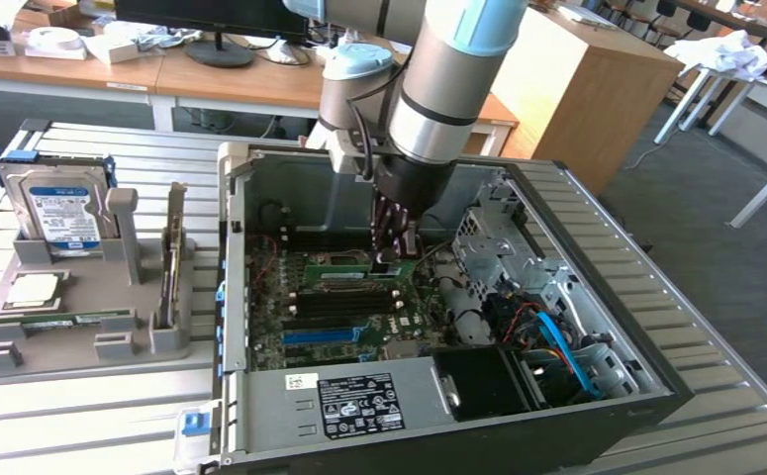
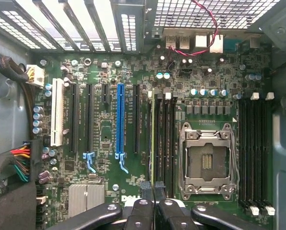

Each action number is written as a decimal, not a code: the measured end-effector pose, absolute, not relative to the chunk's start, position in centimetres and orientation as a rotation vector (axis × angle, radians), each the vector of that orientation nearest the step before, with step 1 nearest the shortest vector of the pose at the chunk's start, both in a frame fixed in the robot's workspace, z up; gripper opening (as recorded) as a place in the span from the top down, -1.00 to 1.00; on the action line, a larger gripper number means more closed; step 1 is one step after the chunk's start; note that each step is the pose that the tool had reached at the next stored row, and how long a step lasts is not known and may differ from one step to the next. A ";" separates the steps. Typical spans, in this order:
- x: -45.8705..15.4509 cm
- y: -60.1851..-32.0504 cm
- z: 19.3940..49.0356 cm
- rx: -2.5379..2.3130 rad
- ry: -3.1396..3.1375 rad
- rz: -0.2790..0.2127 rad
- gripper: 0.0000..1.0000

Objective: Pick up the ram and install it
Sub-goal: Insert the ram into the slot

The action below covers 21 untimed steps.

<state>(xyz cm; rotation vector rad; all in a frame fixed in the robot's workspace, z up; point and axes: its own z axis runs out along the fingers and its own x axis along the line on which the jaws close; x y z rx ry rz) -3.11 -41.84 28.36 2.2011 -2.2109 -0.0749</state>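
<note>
Item: ram (image 2: 153, 139), a thin green stick seen edge-on, standing upright over the dark memory slots (image 2: 168, 143) just beside the empty processor socket (image 2: 208, 160). Whether it is seated I cannot tell.

Holder: my gripper (image 2: 154, 190), its fingers nearly together and clamped on one end of the ram.

Board: green motherboard (image 2: 104, 129) with a blue expansion slot (image 2: 120, 120) and black ones alongside it.

Housing: open computer case (image 1: 647, 336), lying on its side with my arm reaching down into it.

Surface: slatted grey metal tabletop (image 1: 79, 416).

Also on the tabletop, at the exterior view's left: a grey fixture (image 1: 53, 351) carrying an upright blue-labelled hard drive (image 1: 50, 213), a square processor chip (image 1: 34, 289) and a flat green stick (image 1: 59, 319).

Room: wooden desks (image 1: 225, 84) behind, one bearing a monitor stand (image 1: 218, 49); a wooden cabinet (image 1: 581, 89); grey floor (image 1: 739, 297).
</note>
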 end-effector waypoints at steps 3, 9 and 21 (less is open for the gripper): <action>-3.1 -41.8 28.4 2.201 -2.211 -0.075 0.76; -3.1 -41.8 28.1 2.201 -2.211 -0.075 0.76; -3.1 -41.8 27.0 2.201 -2.211 -0.075 0.76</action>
